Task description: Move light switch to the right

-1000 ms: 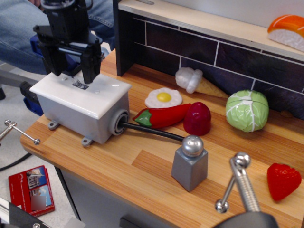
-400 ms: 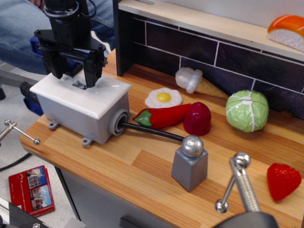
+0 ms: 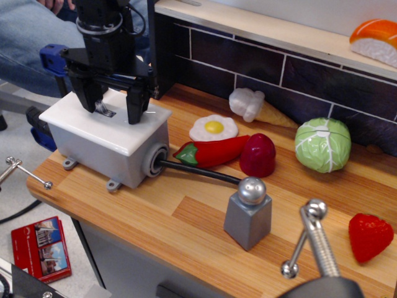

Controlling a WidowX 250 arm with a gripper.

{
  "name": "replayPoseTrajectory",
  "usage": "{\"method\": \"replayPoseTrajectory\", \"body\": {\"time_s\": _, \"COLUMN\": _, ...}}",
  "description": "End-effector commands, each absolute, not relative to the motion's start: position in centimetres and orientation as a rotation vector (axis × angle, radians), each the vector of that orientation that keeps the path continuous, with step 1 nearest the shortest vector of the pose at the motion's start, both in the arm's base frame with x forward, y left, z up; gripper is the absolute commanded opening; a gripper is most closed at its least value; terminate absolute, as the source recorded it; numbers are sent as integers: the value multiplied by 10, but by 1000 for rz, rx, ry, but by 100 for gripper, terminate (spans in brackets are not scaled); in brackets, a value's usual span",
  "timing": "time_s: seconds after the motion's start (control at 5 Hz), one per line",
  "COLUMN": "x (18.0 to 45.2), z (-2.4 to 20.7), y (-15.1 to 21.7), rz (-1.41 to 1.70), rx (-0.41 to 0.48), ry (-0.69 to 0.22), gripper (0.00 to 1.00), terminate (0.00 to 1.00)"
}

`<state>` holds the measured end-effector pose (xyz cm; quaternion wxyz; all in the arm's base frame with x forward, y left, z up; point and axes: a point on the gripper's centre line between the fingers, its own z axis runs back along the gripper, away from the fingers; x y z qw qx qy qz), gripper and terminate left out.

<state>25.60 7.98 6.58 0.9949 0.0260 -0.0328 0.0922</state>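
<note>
The gripper [image 3: 111, 107] partly hides the light switch [image 3: 104, 112], but it can be seen leaning toward the left finger. The sushi piece [image 3: 374, 40] is cut off by the right edge.

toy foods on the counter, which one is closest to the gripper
The fried egg, white with a yellow yolk; it lies just right of the switch box, nearer the gripper than the others.

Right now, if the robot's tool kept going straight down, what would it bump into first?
Probably the white plate on top of the grey box. The tool points down with its fingers apart, either side of the light switch; depth is unclear.
</note>
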Motion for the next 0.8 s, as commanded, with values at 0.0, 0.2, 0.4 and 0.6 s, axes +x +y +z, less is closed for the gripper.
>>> {"method": "replayPoseTrajectory", "body": {"time_s": 0.0, "x": 260, "z": 67, "y": 54, "rz": 201, "rx": 25, "ry": -38, "gripper": 100, "terminate": 0}}
{"method": "replayPoseTrajectory", "body": {"time_s": 0.2, "x": 262, "z": 73, "y": 42, "rz": 204, "rx": 18, "ry": -33, "gripper": 100, "terminate": 0}}
{"method": "replayPoseTrajectory", "body": {"time_s": 0.4, "x": 259, "z": 77, "y": 43, "rz": 203, "rx": 12, "ry": -32, "gripper": 100, "terminate": 0}}
{"method": "replayPoseTrajectory", "body": {"time_s": 0.6, "x": 259, "z": 73, "y": 49, "rz": 163, "rx": 12, "ry": -20, "gripper": 100, "terminate": 100}}
